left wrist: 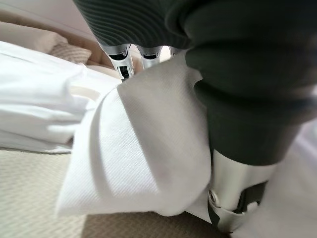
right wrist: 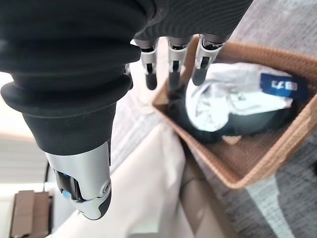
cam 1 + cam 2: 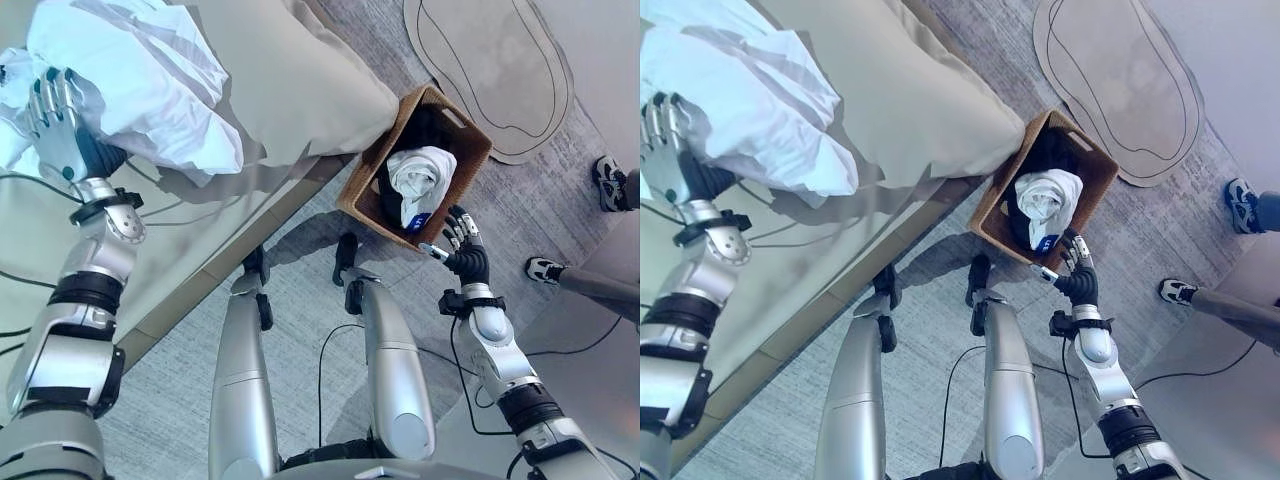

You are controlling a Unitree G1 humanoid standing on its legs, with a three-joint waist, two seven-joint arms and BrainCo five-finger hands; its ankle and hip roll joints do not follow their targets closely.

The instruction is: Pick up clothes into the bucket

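A white shirt (image 3: 140, 85) lies crumpled on the bed (image 3: 300, 90), far left. It is judged light, soft and limp; a bunched fold is best pinched. The left hand (image 3: 55, 115) rests on it; in its wrist view cloth (image 1: 143, 148) is seen between thumb and fingers, not yet pinched. The right hand (image 3: 462, 245), fingers relaxed and empty, hovers beside the basket (image 3: 465, 125) on the floor, where a white garment (image 2: 233, 99) over dark cloth is shown closer by its wrist view.
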